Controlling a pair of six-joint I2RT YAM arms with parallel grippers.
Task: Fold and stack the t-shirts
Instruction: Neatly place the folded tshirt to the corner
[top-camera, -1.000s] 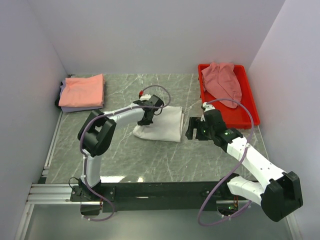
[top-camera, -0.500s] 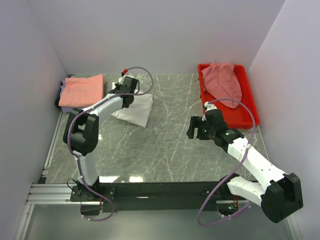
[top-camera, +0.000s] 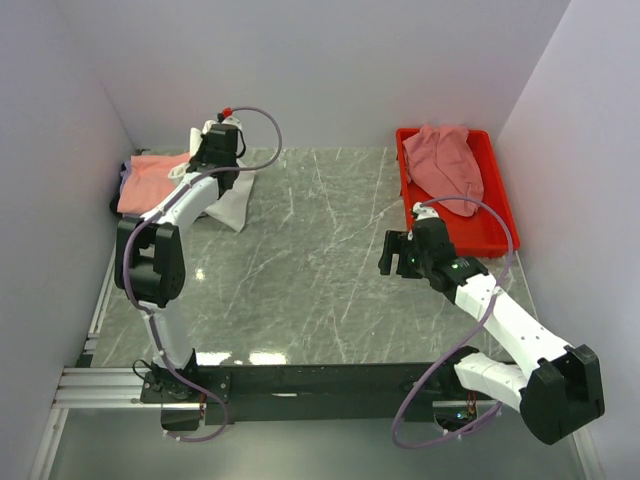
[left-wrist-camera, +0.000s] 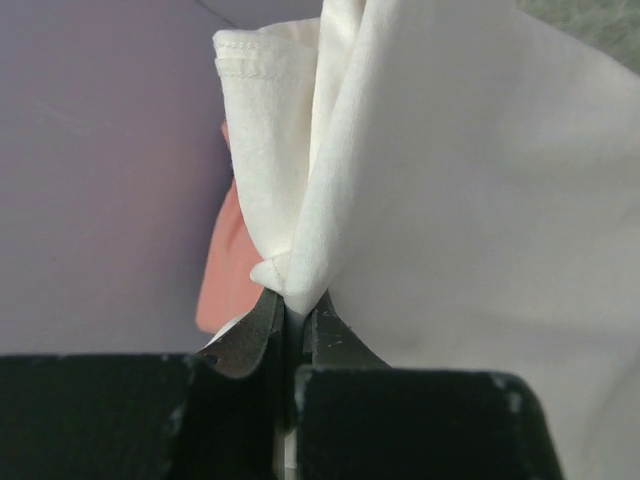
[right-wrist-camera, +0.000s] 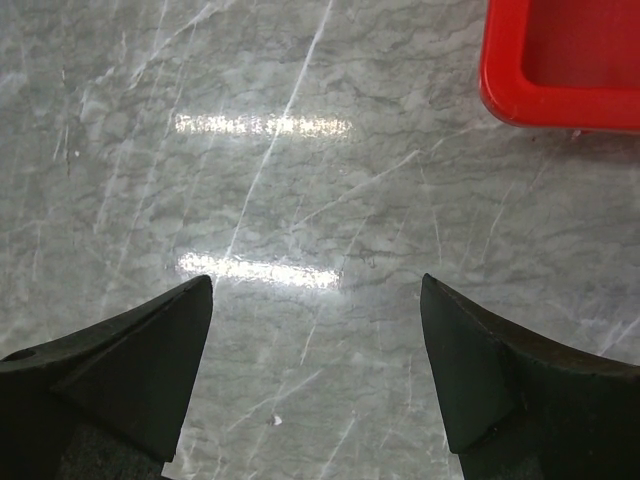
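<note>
My left gripper (top-camera: 214, 158) is shut on the folded white t-shirt (top-camera: 232, 199) and holds it lifted at the far left, beside the stack. In the left wrist view the white cloth (left-wrist-camera: 450, 190) is pinched between my closed jaws (left-wrist-camera: 293, 305). The stack has a salmon-orange t-shirt (top-camera: 150, 181) on top of a lavender one (top-camera: 127, 178); the salmon one also shows in the left wrist view (left-wrist-camera: 228, 275). A dusty-pink t-shirt (top-camera: 447, 163) lies crumpled in the red tray (top-camera: 500, 215). My right gripper (top-camera: 392, 254) is open and empty above the marble table (right-wrist-camera: 320, 290).
The red tray's corner (right-wrist-camera: 560, 60) shows at the upper right of the right wrist view. White walls close in the table on the left, back and right. A metal rail (top-camera: 100, 300) runs along the table's left edge.
My left gripper has carried the white t-shirt from the table's middle to the far left, up beside the stack. The right gripper has hardly moved.
</note>
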